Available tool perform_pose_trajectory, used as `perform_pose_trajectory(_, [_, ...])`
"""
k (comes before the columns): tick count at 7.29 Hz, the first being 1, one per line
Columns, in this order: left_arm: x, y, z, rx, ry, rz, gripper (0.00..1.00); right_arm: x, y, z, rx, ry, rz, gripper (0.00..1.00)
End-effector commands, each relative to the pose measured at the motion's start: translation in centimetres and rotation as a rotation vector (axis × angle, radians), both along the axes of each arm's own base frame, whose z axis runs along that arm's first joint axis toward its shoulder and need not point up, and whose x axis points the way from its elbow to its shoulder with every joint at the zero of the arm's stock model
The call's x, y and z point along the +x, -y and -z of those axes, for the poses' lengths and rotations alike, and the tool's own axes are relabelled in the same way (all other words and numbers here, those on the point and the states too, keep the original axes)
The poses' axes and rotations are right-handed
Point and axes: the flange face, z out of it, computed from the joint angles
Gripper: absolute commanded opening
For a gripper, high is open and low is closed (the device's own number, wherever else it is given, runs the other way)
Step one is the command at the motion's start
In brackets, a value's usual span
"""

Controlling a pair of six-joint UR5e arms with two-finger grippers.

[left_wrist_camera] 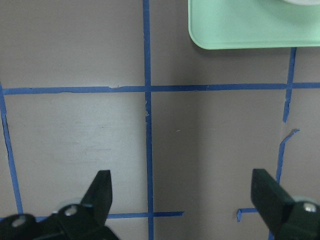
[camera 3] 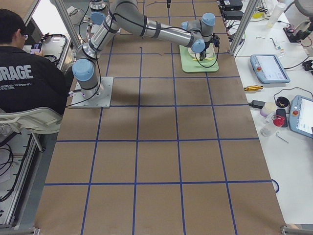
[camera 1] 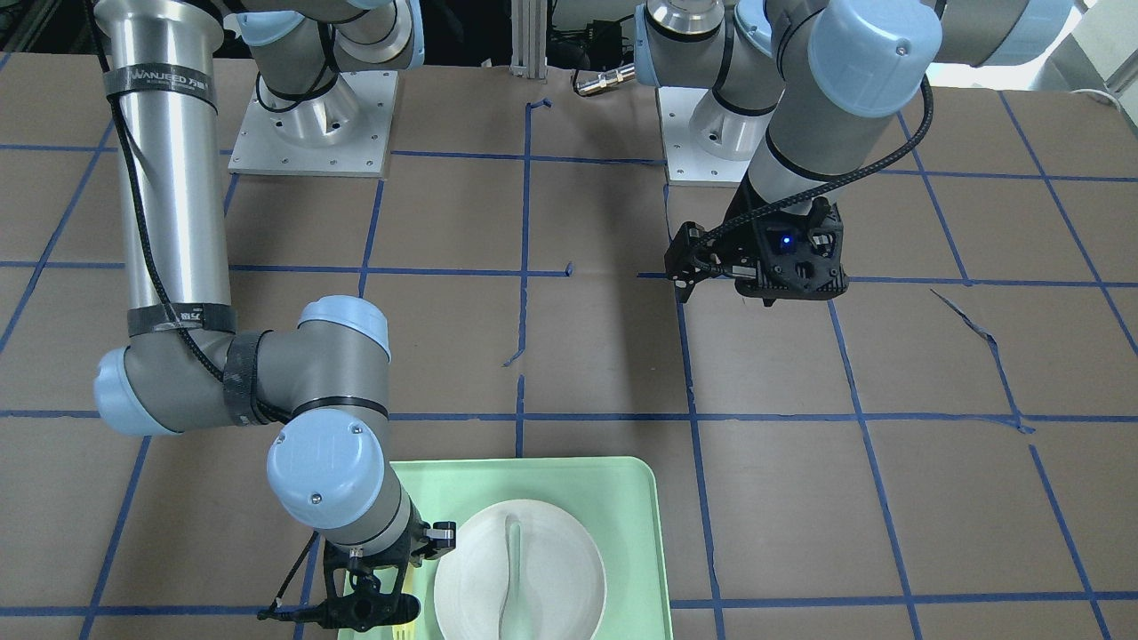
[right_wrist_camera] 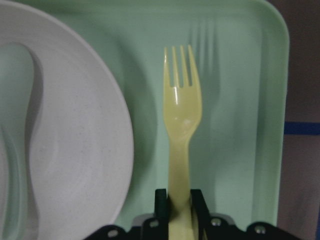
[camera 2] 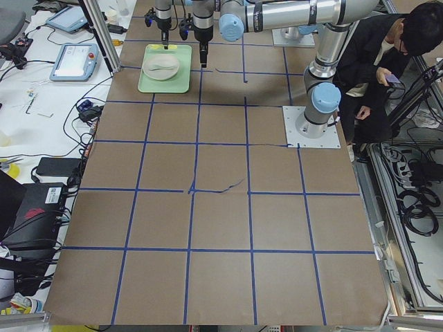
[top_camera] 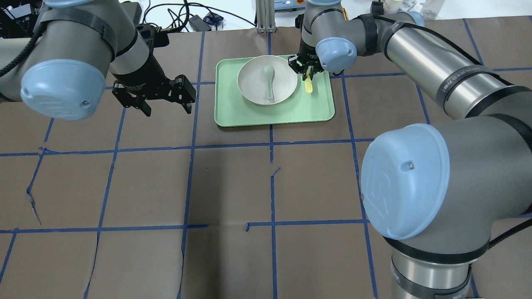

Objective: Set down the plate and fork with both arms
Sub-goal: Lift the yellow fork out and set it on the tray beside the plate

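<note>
The round white plate (top_camera: 249, 85) lies in the mint-green tray (top_camera: 232, 112), with a grey-green spoon (top_camera: 269, 81) in it. My right gripper (top_camera: 307, 74) is shut on the handle of the pale yellow fork (top_camera: 309, 86) and holds it just above the tray floor, beside the plate's right edge. In the right wrist view the fork (right_wrist_camera: 182, 115) points away from the gripper (right_wrist_camera: 178, 200), casts a shadow on the tray (right_wrist_camera: 240, 100), and lies clear of the plate (right_wrist_camera: 75, 125). My left gripper (top_camera: 167, 110) is open and empty over the table, left of the tray.
The table is brown paper with a grid of blue tape. The left wrist view shows the tray's corner (left_wrist_camera: 240, 25) ahead of the open left gripper (left_wrist_camera: 183, 195). A person sits at the robot's side of the table (camera 3: 29, 78).
</note>
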Motion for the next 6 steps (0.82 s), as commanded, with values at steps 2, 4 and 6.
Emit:
perform_pose_trajectory(2, [0.0, 0.0, -0.1, -0.002, 0.0, 0.0, 1.0, -0.7, -0.9, 1.3, 0.01, -0.015, -0.053, 0.78])
perform_pose_trajectory(4, [0.0, -0.1, -0.2, -0.003, 0.0, 0.0, 1.0, -4.7, -2.4, -6.8, -0.012, -0.023, -0.084, 1.0])
perform_pose_trajectory(6, [0.0, -0.2, -0.2, -0.002, 0.002, 0.0, 1.0, -8.6, -10.5, -17.0, -0.036, -0.066, -0.025, 1.0])
